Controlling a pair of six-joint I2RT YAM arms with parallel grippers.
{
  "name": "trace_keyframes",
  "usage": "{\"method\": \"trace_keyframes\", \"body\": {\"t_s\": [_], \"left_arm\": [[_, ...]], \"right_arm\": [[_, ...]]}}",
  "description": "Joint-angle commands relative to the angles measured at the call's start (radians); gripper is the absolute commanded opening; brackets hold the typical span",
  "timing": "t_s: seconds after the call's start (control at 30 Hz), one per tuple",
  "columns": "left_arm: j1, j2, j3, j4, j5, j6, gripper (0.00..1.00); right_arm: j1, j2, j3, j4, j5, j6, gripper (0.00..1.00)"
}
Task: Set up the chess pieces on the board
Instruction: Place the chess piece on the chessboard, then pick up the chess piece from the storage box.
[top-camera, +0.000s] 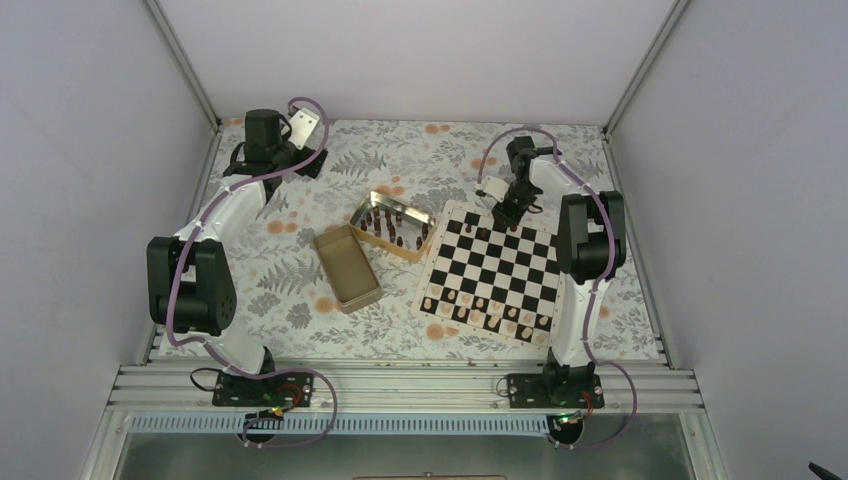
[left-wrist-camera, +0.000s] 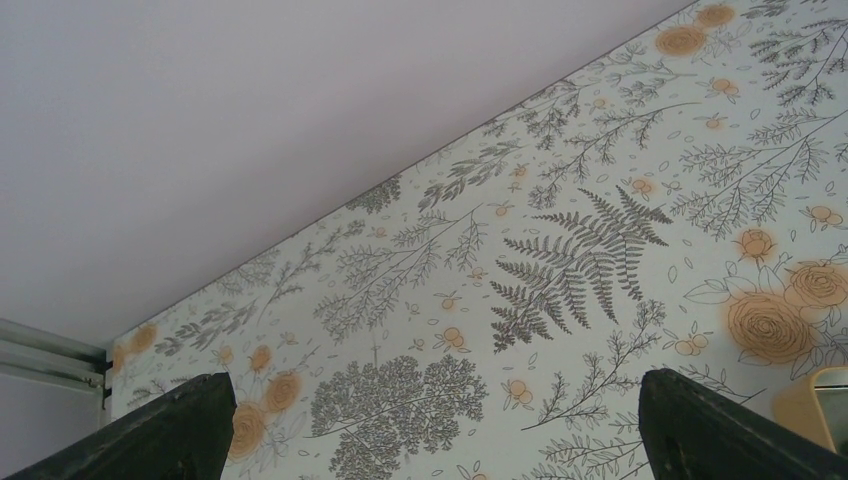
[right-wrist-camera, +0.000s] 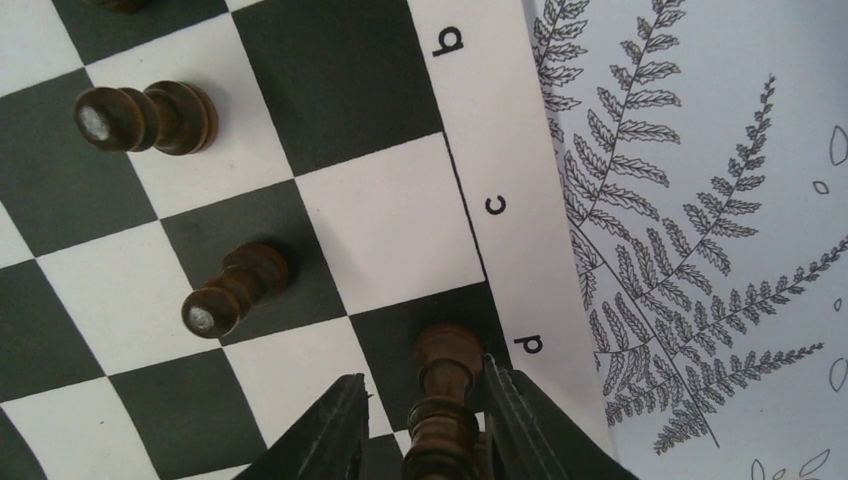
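The board (top-camera: 490, 265) lies right of centre. My right gripper (top-camera: 507, 213) hangs over its far edge. In the right wrist view the gripper (right-wrist-camera: 423, 375) is open round a dark brown chess piece (right-wrist-camera: 447, 365) standing on the black square by the letter d. The right finger touches the piece and the left finger stands apart from it. Two more dark pieces (right-wrist-camera: 235, 292) (right-wrist-camera: 145, 117) stand on squares nearby. Several dark pieces (top-camera: 390, 228) remain in a golden tin. My left gripper (top-camera: 305, 160) is open and empty at the far left, over the tablecloth (left-wrist-camera: 432, 400).
The golden tin (top-camera: 410, 213) with the dark pieces lies left of the board. A second, empty golden tin (top-camera: 347, 268) lies beside it. Pale pieces (top-camera: 485, 312) fill the board's two near rows. Walls close in the table on three sides.
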Motion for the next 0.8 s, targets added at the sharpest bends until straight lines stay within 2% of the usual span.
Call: {"method": "trace_keyframes", "body": {"t_s": [0.0,0.13,0.33,0.57,0.77], "left_arm": [[-0.002,-0.014,0.026,-0.004,0.007,0.012,1.00],[-0.002,-0.017,0.026,-0.003,0.007,0.012,1.00],[-0.003,-0.023,0.023,0.001,0.009,0.010,1.00],[-0.001,-0.028,0.016,0.003,0.010,0.012,1.00],[-0.003,-0.019,0.014,0.001,0.029,0.010,1.00]], "right_arm": [[-0.007,-0.036,0.002,-0.020,0.006,-0.008,0.34],[-0.006,-0.054,0.057,-0.035,0.009,-0.008,0.43],[0.028,-0.044,0.219,-0.107,0.027,-0.011,0.47],[0.189,-0.004,0.447,-0.138,-0.026,0.001,0.47],[0.333,-0.002,0.470,0.019,-0.137,0.022,0.42]]}}
